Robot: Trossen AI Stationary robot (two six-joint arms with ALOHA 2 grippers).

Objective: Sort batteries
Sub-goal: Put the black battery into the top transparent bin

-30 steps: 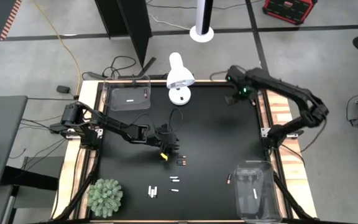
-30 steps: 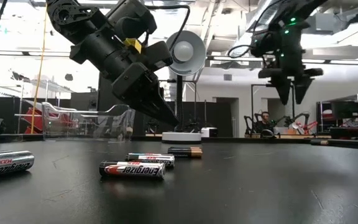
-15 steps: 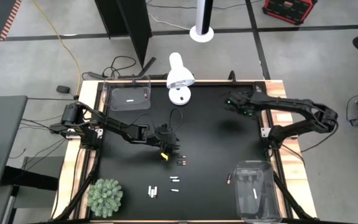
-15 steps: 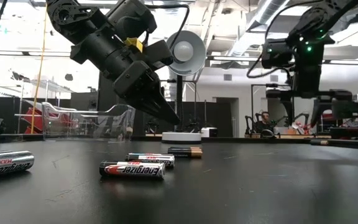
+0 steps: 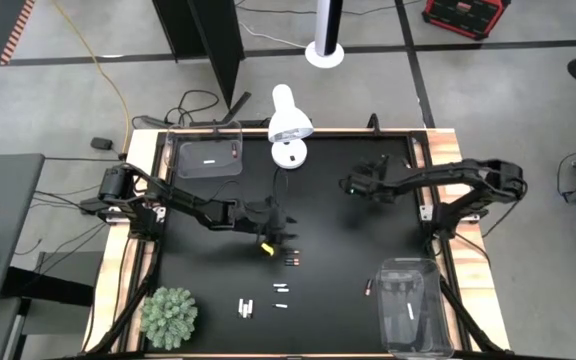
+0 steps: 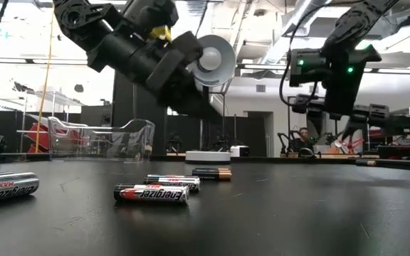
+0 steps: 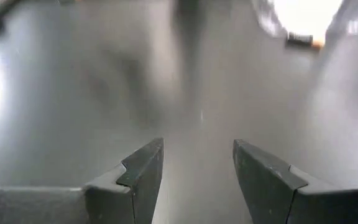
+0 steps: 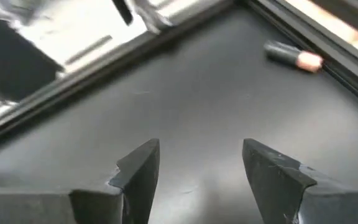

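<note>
From overhead, my left hand (image 5: 286,232) hangs over the middle of the black tabletop (image 5: 338,250), fingers parted and empty, with a cluster of three batteries (image 5: 291,261) lying just in front of it. My right hand (image 5: 349,186) reaches in from the right side, also parted and holding nothing, well apart from any battery.

The table-level camera adds what the overhead cannot: the left hand (image 6: 216,110) is tilted nose-down and raised clear above the surface, and the batteries near it resolve into two silver-and-black cells (image 6: 151,193) side by side and a dark, copper-tipped one (image 6: 212,173) just behind. Another silver cell (image 6: 7,186) lies off to the side of that hand. The right hand (image 6: 376,121) hovers high.

Only the overhead shows the two clear bins: one (image 5: 208,158) behind the left hand, one (image 5: 410,305) well in front of the right hand, each with batteries inside, and white cells (image 5: 245,307) scattered nearer the plant (image 5: 169,317).

The right wrist camera catches a lone copper-tipped battery (image 8: 293,56) beside the tabletop's edge rail, ahead of its open fingers (image 8: 138,171).
</note>
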